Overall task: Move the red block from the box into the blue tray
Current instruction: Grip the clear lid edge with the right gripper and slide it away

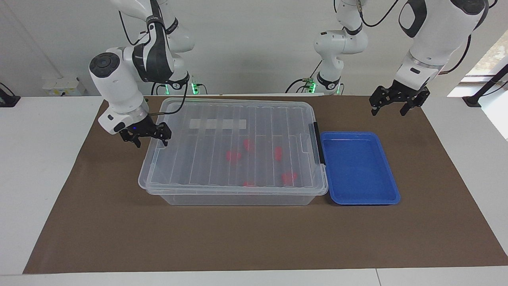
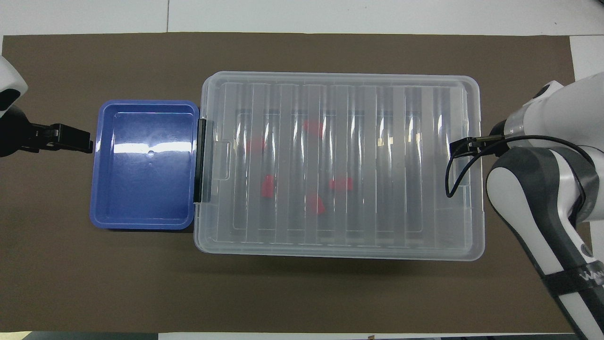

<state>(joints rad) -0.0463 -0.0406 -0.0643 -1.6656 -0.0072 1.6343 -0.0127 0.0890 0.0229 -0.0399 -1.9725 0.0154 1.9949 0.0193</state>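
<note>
The clear box [image 1: 206, 190] sits mid-mat with its ribbed lid [image 2: 424, 165] on. A dark latch [image 1: 316, 143] is at the tray end. Several red pieces lie inside, blurred by the lid. One looks like the oblong red block [image 1: 278, 153], and it also shows in the overhead view [image 2: 268, 186]. The blue tray [image 1: 391, 186] is empty and touches the box's end toward the left arm. My right gripper [image 1: 151, 140] is open, low at the box's other end by the lid's edge. My left gripper [image 1: 388, 110] is open, raised over the mat beside the tray.
A brown mat [image 1: 254, 238] covers the white table. In the overhead view the right arm's gripper shows, and its cable [image 2: 460, 156] hangs over the lid's end. The left gripper [image 2: 80, 140] shows beside the tray [image 2: 141, 222].
</note>
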